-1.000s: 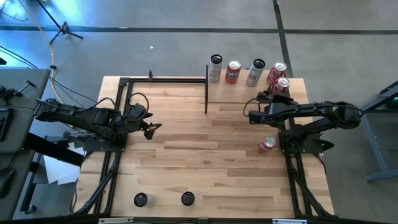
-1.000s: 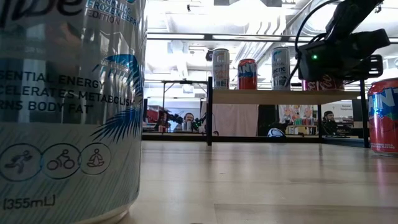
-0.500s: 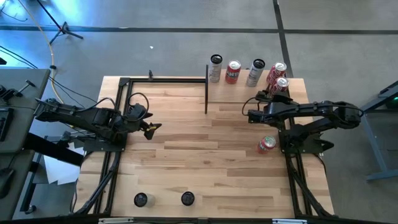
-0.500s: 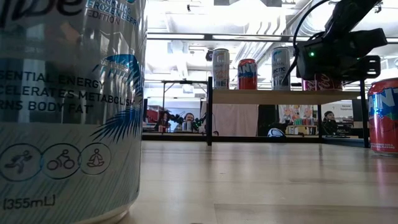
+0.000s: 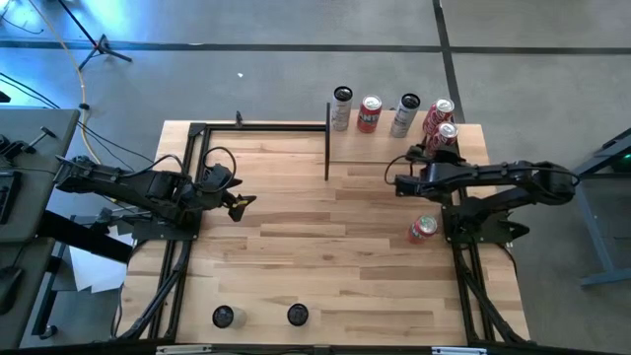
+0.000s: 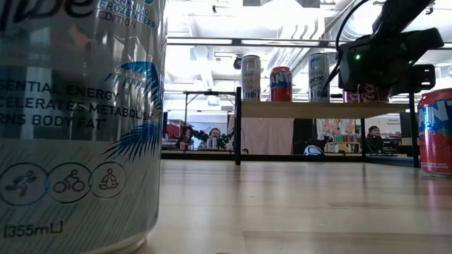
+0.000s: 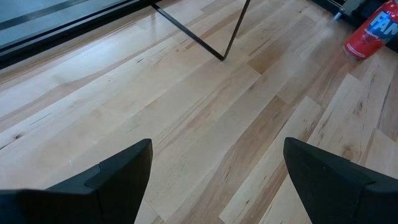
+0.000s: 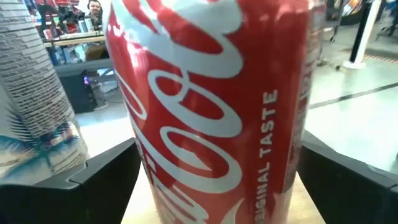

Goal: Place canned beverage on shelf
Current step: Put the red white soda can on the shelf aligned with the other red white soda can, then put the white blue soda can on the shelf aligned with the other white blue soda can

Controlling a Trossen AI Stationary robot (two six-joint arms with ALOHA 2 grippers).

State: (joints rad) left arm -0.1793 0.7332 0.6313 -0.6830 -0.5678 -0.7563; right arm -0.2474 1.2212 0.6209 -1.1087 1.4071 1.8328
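Observation:
A red cola can (image 8: pixel 211 106) stands upright on the shelf (image 6: pixel 311 109) at the table's far right, beside a white and blue can (image 8: pixel 37 106). My right gripper (image 8: pixel 217 186) is open, one finger on each side of the cola can's lower part. From above, the gripper (image 5: pixel 434 155) sits just near of that can (image 5: pixel 449 134). Several more cans (image 5: pixel 369 113) line the shelf's far edge. My left gripper (image 5: pixel 242 204) waits open over the table's left side, with nothing between its fingers (image 7: pixel 118 180).
A red soda can (image 5: pixel 423 229) stands on the table beside my right arm's base and also shows at the right of the low view (image 6: pixel 434 134). Two cans (image 5: pixel 223 316) (image 5: pixel 297 315) stand near the front edge. The shelf's black uprights (image 5: pixel 326 148) rise at mid-table.

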